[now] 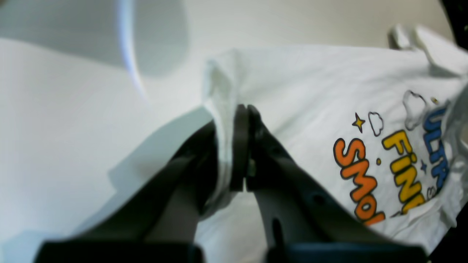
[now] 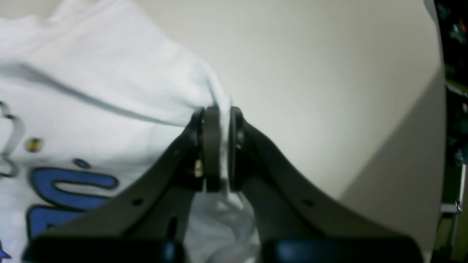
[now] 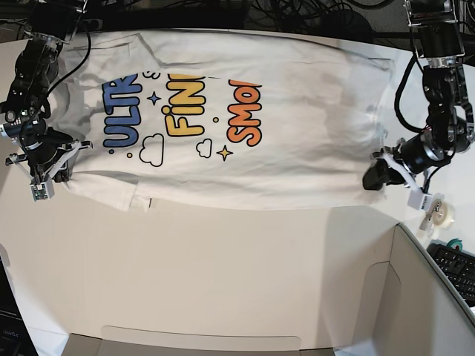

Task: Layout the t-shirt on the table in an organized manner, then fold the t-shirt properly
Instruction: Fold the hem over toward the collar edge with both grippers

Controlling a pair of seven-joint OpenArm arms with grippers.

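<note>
The left fingers [image 1: 242, 148] were pressed together on a fold of the shirt's [image 1: 310, 91] hem edge, and the right fingers [image 2: 221, 149] pinched the cloth at the shoulder end. The shirt [image 3: 237, 119] lay print-up across the far half of the worktop [image 3: 223, 259], stretched sideways between the two arms, one sleeve bunched near the right fingers [image 3: 46, 167].

This looked like the start of a lengthwise fold. To do it well, both arms would probably need to lift together and keep the near edge taut, carrying it over toward the far edge so the cloth did not sag or twist.

The far edge of the shirt sat just beside the worktop's far rim, leaving little room that way. The near side was open, bounded by a grey box [image 3: 415, 297] at the near corner, with a tape roll [image 3: 443, 212] just beside the left fingers [image 3: 373, 178].
</note>
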